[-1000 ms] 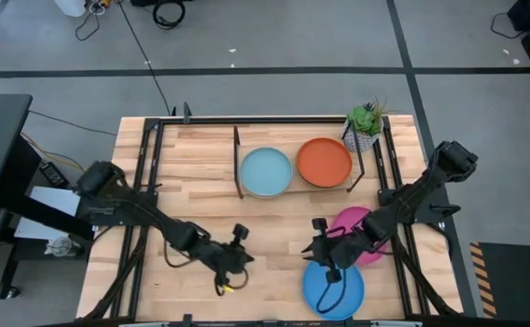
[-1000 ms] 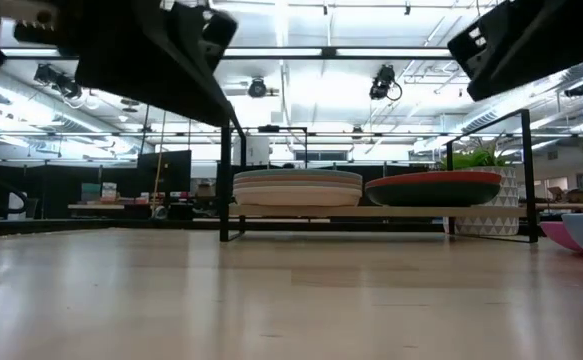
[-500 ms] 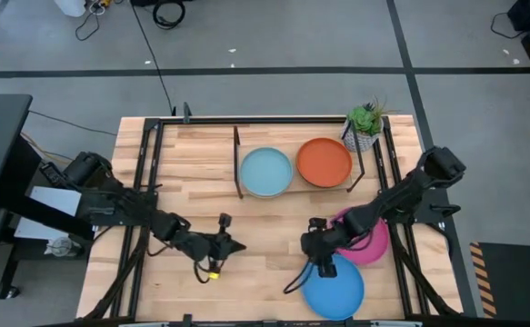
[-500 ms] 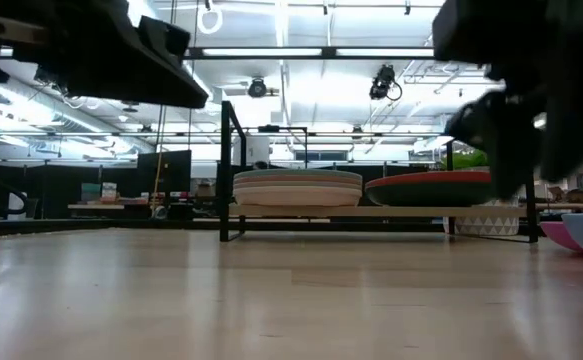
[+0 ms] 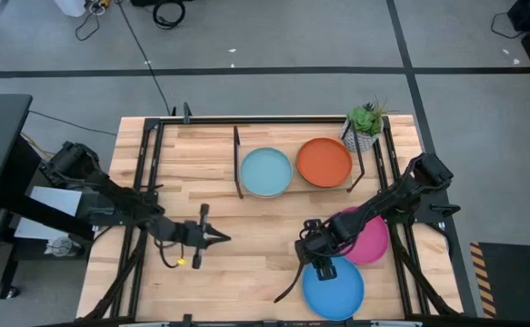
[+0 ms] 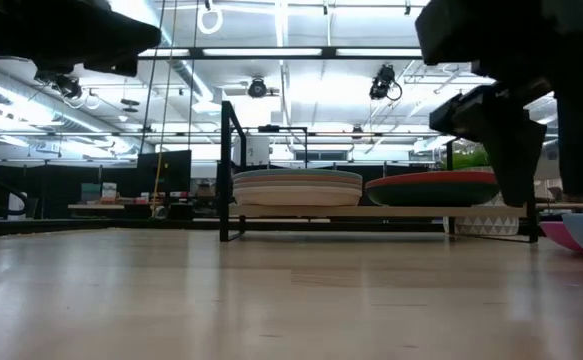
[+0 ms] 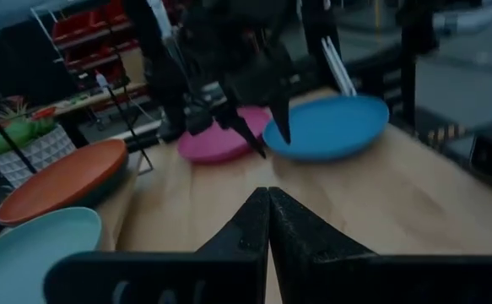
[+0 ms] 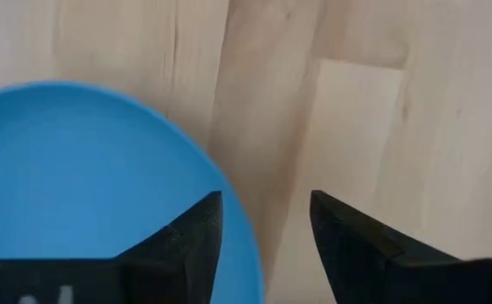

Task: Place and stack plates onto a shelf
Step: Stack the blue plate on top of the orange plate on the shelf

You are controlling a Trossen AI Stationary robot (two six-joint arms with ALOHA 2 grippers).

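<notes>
Right end effector [image 5: 312, 257], fingers parted, hangs over the upper-left rim of the blue plate [image 5: 334, 288] at lower right of the bench [image 5: 192, 154]. Left end effector [image 5: 219, 238] (fingers pressed together) hovers at lower centre-left. The shelf [image 5: 296, 189], upper centre, carries two plate stacks.

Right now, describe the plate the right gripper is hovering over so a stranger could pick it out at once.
Start at the wooden shelf at the table's far side, which carries a light blue stack and an orange stack. Come to the near edge on the right arm's side, where two plates lie on bare table. It is the bright blue plate, under the open right gripper, nearer the edge than the magenta plate it slightly overlaps.
</notes>
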